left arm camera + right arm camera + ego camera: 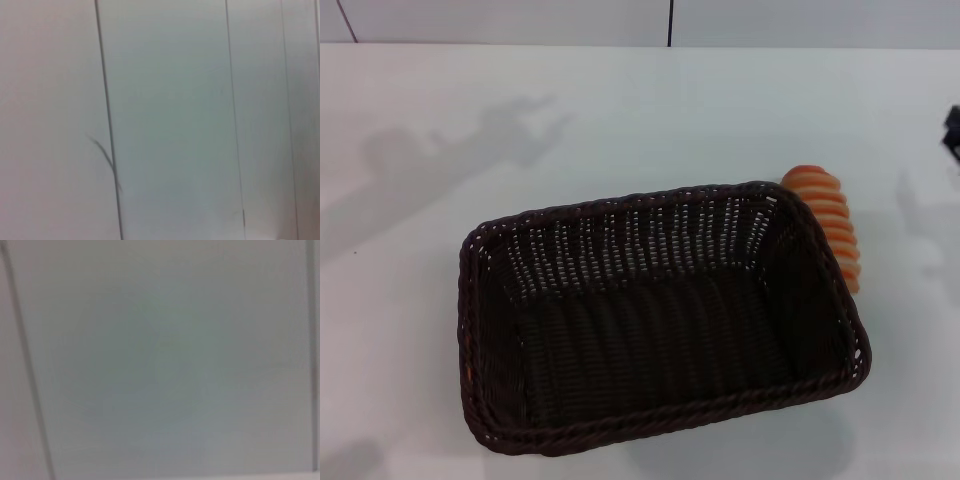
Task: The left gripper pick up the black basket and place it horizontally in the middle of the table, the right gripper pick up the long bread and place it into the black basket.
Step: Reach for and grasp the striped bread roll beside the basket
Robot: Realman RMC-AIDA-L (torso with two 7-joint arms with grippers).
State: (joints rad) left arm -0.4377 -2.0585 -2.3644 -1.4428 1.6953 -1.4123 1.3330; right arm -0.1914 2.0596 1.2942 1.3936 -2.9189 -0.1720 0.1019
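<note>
The black basket stands on the white table, near its front edge, with its long side running left to right and slightly askew. It is empty. The long bread, striped orange and cream, lies on the table right behind the basket's far right corner, touching or almost touching the rim. A small black part at the right edge of the head view is my right gripper, well apart from the bread. My left gripper is out of view; only an arm's shadow falls on the table at the far left.
Both wrist views show only plain pale panels with thin dark seams. A wall with dark joints runs behind the table's far edge. Bare tabletop lies left of and behind the basket.
</note>
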